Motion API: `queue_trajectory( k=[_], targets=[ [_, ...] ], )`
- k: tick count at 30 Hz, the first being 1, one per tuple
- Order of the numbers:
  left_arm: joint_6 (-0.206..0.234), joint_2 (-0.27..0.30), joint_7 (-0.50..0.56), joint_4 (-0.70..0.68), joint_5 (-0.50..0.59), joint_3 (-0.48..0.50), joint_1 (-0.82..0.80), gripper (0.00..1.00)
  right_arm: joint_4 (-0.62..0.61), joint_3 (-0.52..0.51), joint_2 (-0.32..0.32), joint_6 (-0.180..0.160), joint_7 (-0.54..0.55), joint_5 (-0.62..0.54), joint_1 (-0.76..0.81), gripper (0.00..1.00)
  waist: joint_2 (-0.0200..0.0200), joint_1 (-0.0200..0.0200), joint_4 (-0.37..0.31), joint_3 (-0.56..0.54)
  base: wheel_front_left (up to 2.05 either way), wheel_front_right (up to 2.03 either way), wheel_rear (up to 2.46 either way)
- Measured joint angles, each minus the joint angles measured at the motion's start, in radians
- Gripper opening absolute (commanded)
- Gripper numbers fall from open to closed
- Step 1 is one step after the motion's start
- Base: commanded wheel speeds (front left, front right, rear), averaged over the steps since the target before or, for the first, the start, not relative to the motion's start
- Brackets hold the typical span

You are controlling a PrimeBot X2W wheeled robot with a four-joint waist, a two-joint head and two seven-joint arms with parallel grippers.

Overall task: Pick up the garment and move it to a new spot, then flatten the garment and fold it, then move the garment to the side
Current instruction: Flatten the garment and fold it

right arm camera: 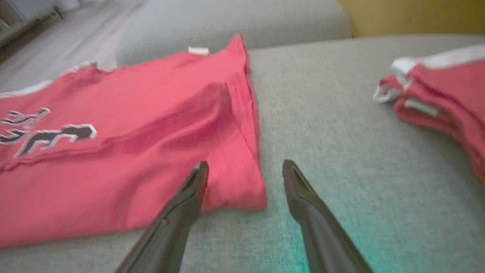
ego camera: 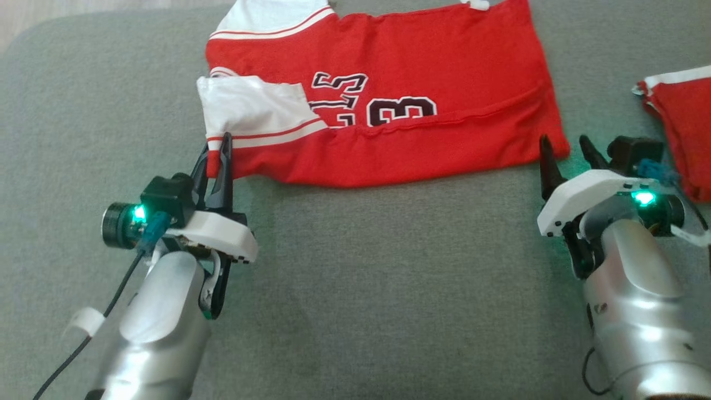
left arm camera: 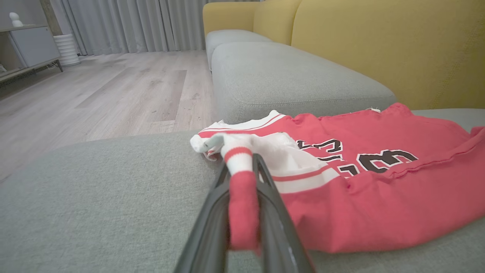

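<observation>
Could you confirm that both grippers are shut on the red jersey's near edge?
Not quite: only the left gripper is shut on the red jersey; the right gripper stands open at its near corner, as the right wrist view shows.

Both reach forward side by side, the left gripper (ego camera: 218,145) pinched tight on the garment (ego camera: 433,61), the right gripper (ego camera: 565,141) gaping wide.

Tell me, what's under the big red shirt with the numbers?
The grey sofa cushion shows around the red shirt, so the shirt lies on that. Whether anything else hides beneath cannot be seen, because the cloth covers it.
</observation>
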Motion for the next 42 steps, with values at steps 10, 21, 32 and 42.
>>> queue_trajectory(
  k=[10,21,32,42],
  targets=[
    [0.0,-0.002,0.0,-0.019,0.0,-0.023,0.002,0.0,0.194,-0.082,-0.011,0.0,0.051,-0.163,-0.113,0.35,0.0,-0.0001,0.036,0.006,0.0,0.0,0.0],
    [0.015,0.024,0.03,0.01,-0.004,-0.023,0.044,0.0,0.243,-0.102,-0.006,0.0,-0.038,-0.236,-0.115,0.0,0.0,0.0,0.011,-0.029,0.0,0.0,0.0],
    [0.017,0.068,0.113,0.042,-0.017,-0.053,0.177,0.0,0.28,-0.113,0.002,0.0,-0.12,-0.146,0.014,0.0,0.0,-0.0002,-0.026,-0.145,0.0,0.0,0.0],
    [0.001,0.095,0.246,-0.06,-0.055,-0.09,0.356,0.0,0.273,-0.109,0.003,0.0,-0.112,-0.081,0.133,0.0,0.0,-0.0003,-0.054,-0.236,0.0,0.0,0.0]
  ],
)
